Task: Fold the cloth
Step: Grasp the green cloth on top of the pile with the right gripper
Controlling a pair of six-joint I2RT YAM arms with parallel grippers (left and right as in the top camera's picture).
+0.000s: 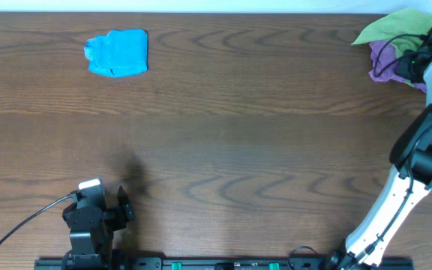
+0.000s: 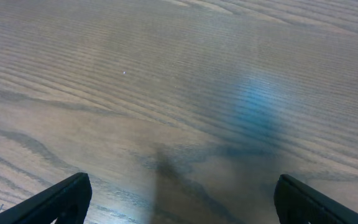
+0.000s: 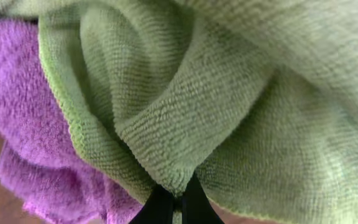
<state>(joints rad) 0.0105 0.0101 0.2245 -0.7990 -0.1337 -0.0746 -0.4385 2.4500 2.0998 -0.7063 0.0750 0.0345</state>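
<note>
Up at two o'clock on the surface (image 1: 238,135), the right gripper (image 3: 174,208) is pinched tight on a fold of the green cloth (image 3: 229,112), which lies bunched partly over a purple cloth (image 3: 23,106). I'd lift slowly and draw it toward the middle, watching that the purple one doesn't trail along. The left gripper (image 2: 185,200) sits at seven o'clock, fingers apart, holding nothing. A blue cloth (image 1: 117,52) lies at eleven o'clock.

We record: left arm (image 1: 88,225) black, white-capped, black cable (image 1: 21,223) trailing; left gripper (image 2: 182,190) black-fingered; right arm (image 1: 396,199) white links, black joints.
</note>
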